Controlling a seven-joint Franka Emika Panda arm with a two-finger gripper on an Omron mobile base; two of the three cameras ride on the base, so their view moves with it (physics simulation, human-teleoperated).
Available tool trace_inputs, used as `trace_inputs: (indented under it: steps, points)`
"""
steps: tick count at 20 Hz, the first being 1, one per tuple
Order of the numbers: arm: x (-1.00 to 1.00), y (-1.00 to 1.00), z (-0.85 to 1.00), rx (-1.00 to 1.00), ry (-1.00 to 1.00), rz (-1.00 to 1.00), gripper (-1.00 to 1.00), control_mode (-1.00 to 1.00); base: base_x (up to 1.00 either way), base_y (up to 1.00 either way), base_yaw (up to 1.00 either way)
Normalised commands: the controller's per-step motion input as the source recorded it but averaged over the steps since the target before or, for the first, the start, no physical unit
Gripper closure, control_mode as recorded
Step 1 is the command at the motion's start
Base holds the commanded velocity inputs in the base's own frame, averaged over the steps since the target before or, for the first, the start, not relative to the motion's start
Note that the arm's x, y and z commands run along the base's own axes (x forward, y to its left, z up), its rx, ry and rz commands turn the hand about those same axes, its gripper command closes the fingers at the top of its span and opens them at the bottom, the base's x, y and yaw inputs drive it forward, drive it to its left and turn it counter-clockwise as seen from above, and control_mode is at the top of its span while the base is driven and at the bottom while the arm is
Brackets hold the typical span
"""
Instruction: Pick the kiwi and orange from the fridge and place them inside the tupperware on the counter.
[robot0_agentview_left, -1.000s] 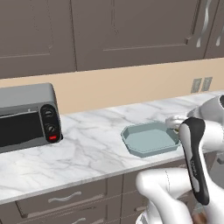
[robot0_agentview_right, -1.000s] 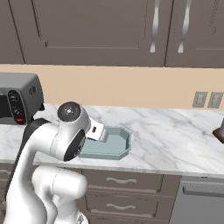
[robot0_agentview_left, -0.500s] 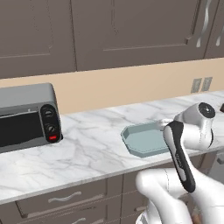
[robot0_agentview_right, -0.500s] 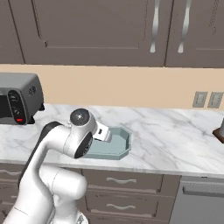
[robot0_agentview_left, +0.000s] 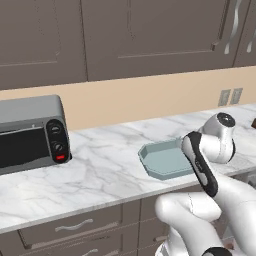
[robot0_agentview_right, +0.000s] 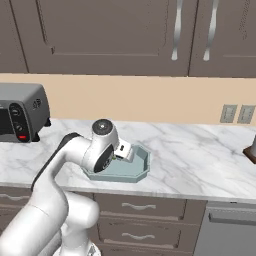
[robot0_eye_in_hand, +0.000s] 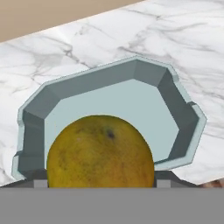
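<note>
In the left base view the arm's wrist hangs at the right edge of the empty tupperware (robot0_agentview_left: 162, 160) on the counter (robot0_agentview_left: 100, 170). In the right base view the gripper (robot0_agentview_right: 125, 152) is low over the tray's left part. In the hand view the orange (robot0_eye_in_hand: 100, 152) sits clamped between the fingers, with the tray floor just ahead, so I judge the release needs only a small advance.

A grey toaster oven (robot0_agentview_left: 31, 132) — dark door; wall outlets (robot0_agentview_right: 236, 114) — under dark cabinets (robot0_agentview_left: 125, 37).

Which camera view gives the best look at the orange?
The hand view shows it best: the orange sits large and close at the bottom, in front of the tupperware, with its darker patch visible. In the left and right base views I cannot make the orange out near the arm's wrist over the tray.
</note>
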Motion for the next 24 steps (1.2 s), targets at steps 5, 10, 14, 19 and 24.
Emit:
trace_inputs:
  steps: [5, 10, 14, 19, 24]
  points:
    - [0.33, -0.11, -0.29, 0.0, 0.01, 0.0, 1.0, -1.0, 0.0, 0.0, 0.0]
    - [0.45, -0.07, -0.39, 0.0, 0.0, 0.0, 1.0, -1.0, 0.0, 0.0, 0.0]
    - [0.42, -0.05, -0.45, 0.0, 0.0, 0.0, 1.0, -1.0, 0.0, 0.0, 0.0]
    - [0.34, -0.06, -0.44, 0.0, 0.01, 0.0, 1.0, -1.0, 0.0, 0.0, 0.0]
    - [0.39, -0.02, -0.29, 0.0, 0.06, 0.0, -1.0, -1.0, 0.0, 0.0, 0.0]
